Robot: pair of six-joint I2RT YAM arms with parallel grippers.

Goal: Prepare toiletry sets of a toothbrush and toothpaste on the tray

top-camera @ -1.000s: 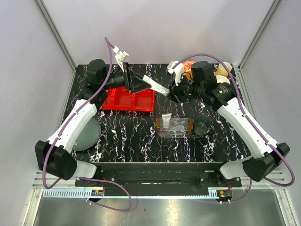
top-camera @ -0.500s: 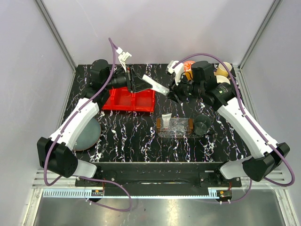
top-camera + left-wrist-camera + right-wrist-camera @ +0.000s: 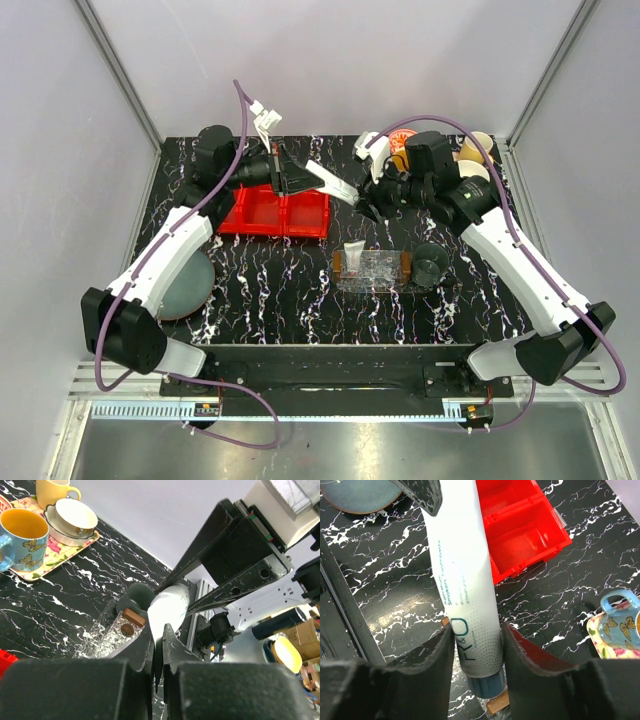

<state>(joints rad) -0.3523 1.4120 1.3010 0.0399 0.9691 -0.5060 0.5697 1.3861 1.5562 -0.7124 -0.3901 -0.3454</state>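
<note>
A white toothpaste (image 3: 332, 182) tube hangs in the air over the back of the table, held at its tail end. My left gripper (image 3: 303, 178) is shut on its flat tail; in the left wrist view the tube (image 3: 169, 605) runs away from those pinched jaws (image 3: 159, 635). My right gripper (image 3: 362, 197) is opening at the cap end, its pads still on either side of the tube (image 3: 467, 595) just above the blue cap. Below, the clear tray (image 3: 375, 270) with orange-brown ends carries a second toothpaste (image 3: 353, 252) at its left end. The toothbrush is out of view.
Red bins (image 3: 275, 212) lie under the left gripper. A grey plate (image 3: 185, 280) sits at the left, and a dark cup (image 3: 432, 263) stands beside the tray's right end. A floral tray with mugs (image 3: 50, 550) is at the back right.
My left gripper has closed on the tube's tail. The right gripper has started opening at the cap end, barely moving.
</note>
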